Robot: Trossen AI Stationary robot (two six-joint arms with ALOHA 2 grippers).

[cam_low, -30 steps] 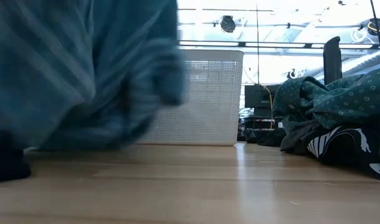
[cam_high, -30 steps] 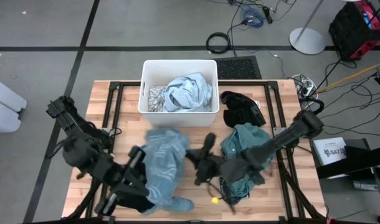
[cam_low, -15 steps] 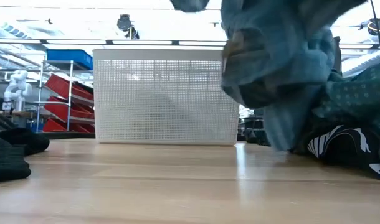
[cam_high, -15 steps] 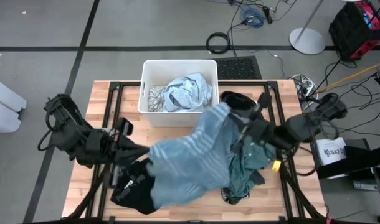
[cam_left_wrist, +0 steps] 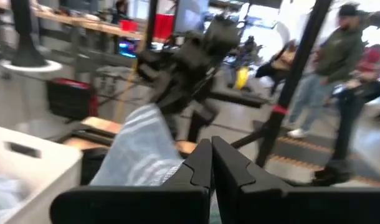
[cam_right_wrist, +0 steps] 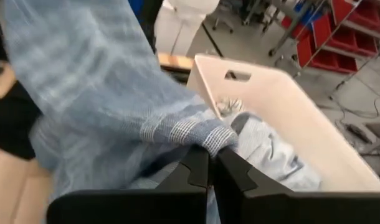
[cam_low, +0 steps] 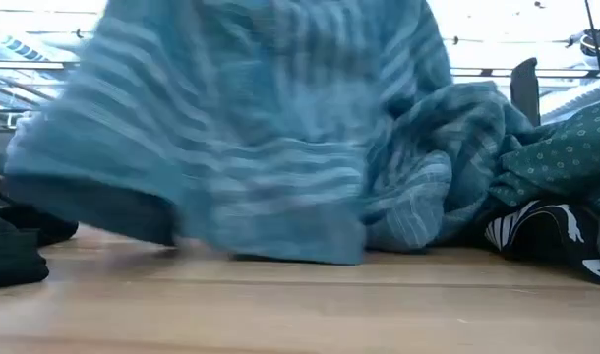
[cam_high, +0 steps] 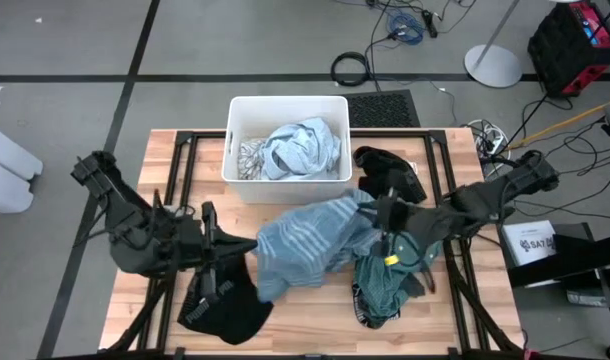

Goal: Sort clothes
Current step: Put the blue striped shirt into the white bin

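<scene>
A blue striped garment (cam_high: 315, 240) stretches across the table's middle between both grippers and fills the low view (cam_low: 261, 128). My left gripper (cam_high: 248, 244) is shut at its left end. My right gripper (cam_high: 381, 214) is shut on its right end. A teal garment (cam_high: 390, 275) lies heaped at the near right, on a black printed piece (cam_low: 536, 231). A black garment (cam_high: 220, 305) lies at the near left and another (cam_high: 390, 170) at the far right. A light blue garment (cam_high: 303, 145) and a white-grey patterned one (cam_high: 249, 158) lie in the white bin (cam_high: 285, 104). My left gripper is shut at the striped garment's left end (cam_left_wrist: 168, 167), coming level from the table's left. My own fingers (cam_left_wrist: 196, 171) hide the place of contact. The cloth runs from there toward the right gripper. My right gripper pinches a bunched hem edge (cam_right_wrist: 218, 140) of the striped garment between its two fingers, coming level from the table's right. The cloth is lifted here and falls away toward the table's left.
The white bin stands at the table's far middle. Black frame rails (cam_high: 185, 165) cross the wooden top. People stand in the room beyond the table (cam_left_wrist: 336, 56).
My right gripper has carried the striped garment's end up and toward the table's far right, then a little down. My left gripper has moved from near the front edge toward the middle. The garment is now spread out between them, and the black garment at the near left is uncovered.
</scene>
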